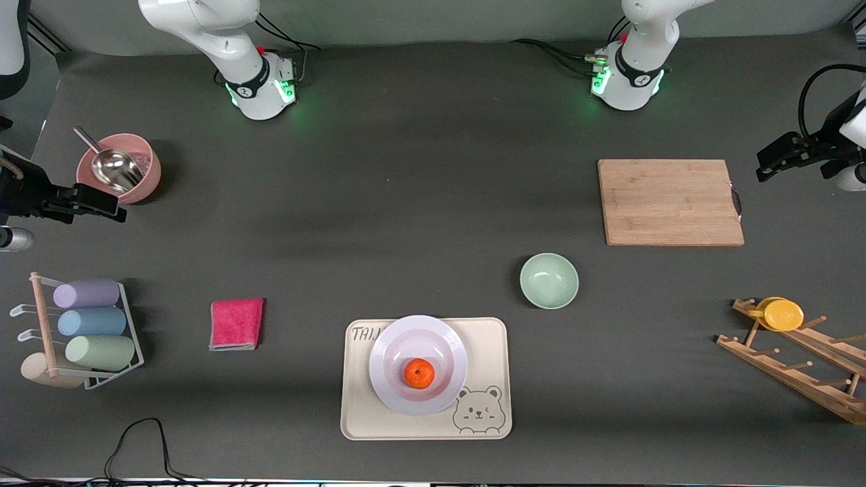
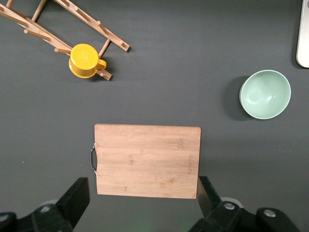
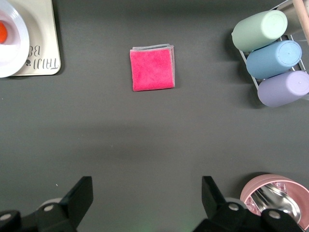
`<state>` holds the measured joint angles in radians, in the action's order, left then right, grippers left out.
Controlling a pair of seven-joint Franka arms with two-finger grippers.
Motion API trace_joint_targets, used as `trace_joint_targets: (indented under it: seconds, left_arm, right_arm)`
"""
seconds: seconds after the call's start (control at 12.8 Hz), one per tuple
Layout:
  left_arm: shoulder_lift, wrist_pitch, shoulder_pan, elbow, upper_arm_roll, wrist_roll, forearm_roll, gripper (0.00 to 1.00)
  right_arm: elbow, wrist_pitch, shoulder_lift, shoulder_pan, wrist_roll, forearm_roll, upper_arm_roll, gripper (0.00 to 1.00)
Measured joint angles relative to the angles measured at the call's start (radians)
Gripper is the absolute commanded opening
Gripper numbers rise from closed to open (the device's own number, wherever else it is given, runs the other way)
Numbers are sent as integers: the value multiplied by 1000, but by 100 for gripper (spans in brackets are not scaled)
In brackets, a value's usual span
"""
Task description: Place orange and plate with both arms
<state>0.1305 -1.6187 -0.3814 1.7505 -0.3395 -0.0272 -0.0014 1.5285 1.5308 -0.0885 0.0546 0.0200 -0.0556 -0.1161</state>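
The orange (image 1: 419, 373) lies in the shallow centre of the pale lavender-white plate (image 1: 390, 352). The plate rests on a cream bear tray (image 1: 488, 343) near the table's front edge. Both show at the edge of the right wrist view, the orange (image 3: 2, 31) on the plate (image 3: 13, 48). My left gripper (image 1: 768, 166) is open and empty, high over the table at the left arm's end beside the cutting board; it also shows in the left wrist view (image 2: 144, 191). My right gripper (image 1: 115, 210) is open and empty, over the table beside the pink bowl; it also shows in the right wrist view (image 3: 147, 191).
A wooden cutting board (image 1: 670, 201), a mint-green bowl (image 1: 549, 280) and a wooden rack with a yellow cup (image 1: 781, 314) are toward the left arm's end. A pink cloth (image 1: 236, 323), a rack of pastel cups (image 1: 88, 325) and a pink bowl with a metal scoop (image 1: 120, 168) are toward the right arm's end.
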Motion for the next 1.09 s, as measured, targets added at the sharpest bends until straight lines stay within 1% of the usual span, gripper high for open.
trace_joint_targets:
  seconds: [1.09]
  left_arm:
    - [0,12,0,3,0,0,0,100]
  right_arm:
    - [13,4,-3,1,-8,15,-4,100]
